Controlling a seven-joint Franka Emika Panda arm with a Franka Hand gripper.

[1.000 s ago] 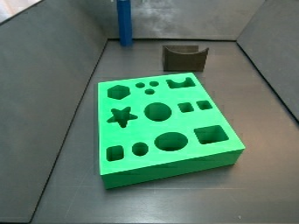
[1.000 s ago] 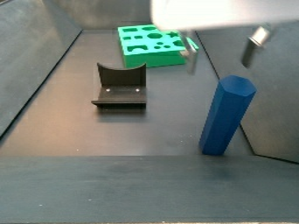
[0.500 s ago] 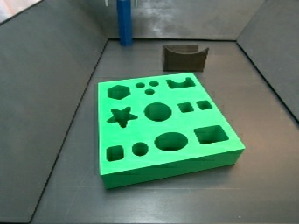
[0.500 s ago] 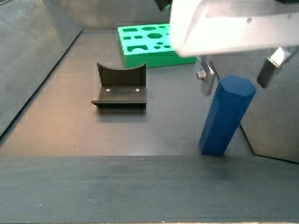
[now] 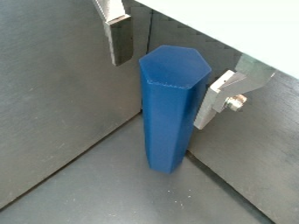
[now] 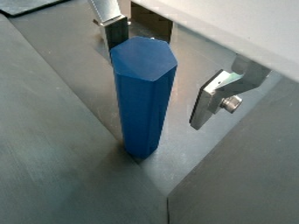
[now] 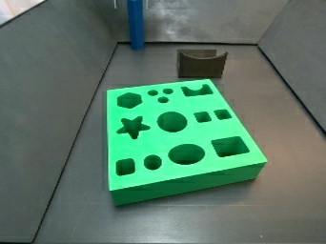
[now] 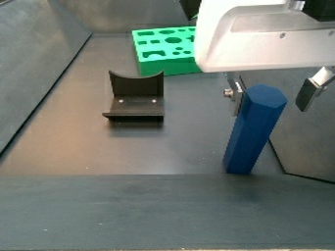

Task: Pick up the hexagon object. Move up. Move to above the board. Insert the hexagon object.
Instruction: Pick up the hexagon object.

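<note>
The hexagon object (image 8: pixel 253 129) is standing upright on the dark tabletop (image 8: pixel 131 147), at the right of the frame in a side view, close to the grey side wall (image 8: pixel 314 137). In a side view it is appearing at the top of the frame, in the far corner (image 7: pixel 135 24).

The hand (image 8: pixel 272 90) is positioned around the top of the hexagon object. Its jaws are spread open, with one silver finger on each side of the bar. In both wrist views, a finger plate (image 5: pixel 117 35) is standing apart from the blue surface on one side, and the opposite finger (image 5: pixel 219 94) is sitting just beside the bar; contact cannot be confirmed. The bar is also showing in a wrist view (image 6: pixel 142 96) with its hexagonal top face visible.

The fixture (image 8: pixel 133 96) is standing at the left centre of the frame, well apart from the bar. It is not obstructing the hand. In a side view it is appearing at the upper centre (image 7: pixel 203 62).

The board (image 7: pixel 178 138) is lying flat in the middle of the frame, with star, hexagon, circle and square cutouts facing up. In a side view it is lying at the top centre (image 8: pixel 164 49), beyond the fixture.

Grey wall panels are enclosing the dark tabletop. No writing is readable.
</note>
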